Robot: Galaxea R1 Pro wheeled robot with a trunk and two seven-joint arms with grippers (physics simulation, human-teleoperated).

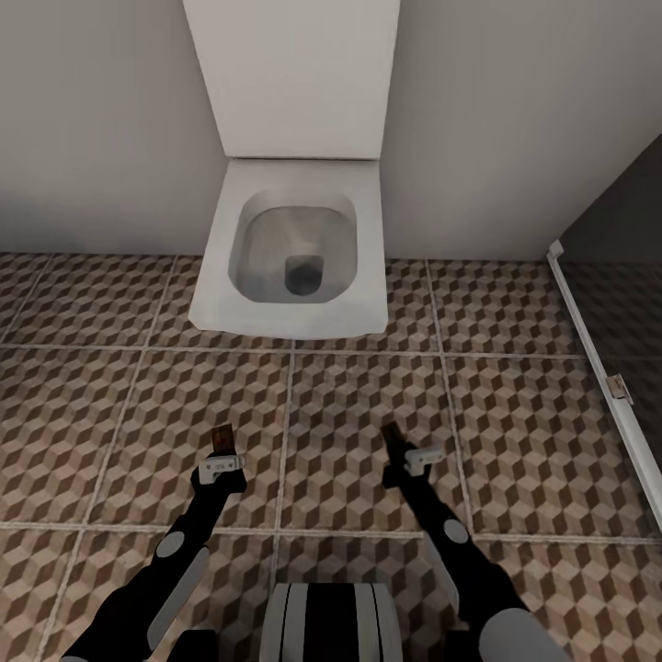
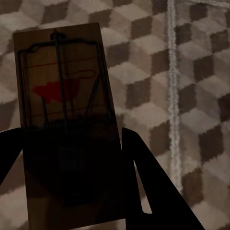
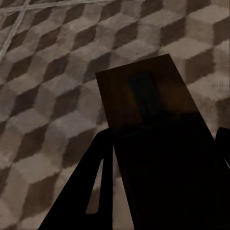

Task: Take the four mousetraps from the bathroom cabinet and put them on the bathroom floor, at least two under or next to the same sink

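Both arms hang low over the bathroom floor (image 1: 119, 405) of brown-and-beige cube tiles. My left gripper (image 1: 222, 450) (image 2: 72, 163) is shut on a mousetrap (image 1: 221, 434) (image 2: 62, 91), a tan board with dark wire and a red mark; the dark fingers (image 2: 143, 182) press on its long edges. My right gripper (image 1: 405, 449) (image 3: 163, 158) is shut on a second mousetrap (image 1: 393, 435) (image 3: 141, 96), which shows its shadowed face with the dark bait plate and spring. Each trap sticks out forward past the fingertips, above the tiles. The cabinet and the sink are out of view.
A white toilet (image 1: 294, 248) with its lid raised stands against the pale wall straight ahead. A glass partition with a white frame (image 1: 598, 359) runs along the right. My trunk (image 1: 331, 621) is at the near edge. Open tiles lie between the arms and the toilet.
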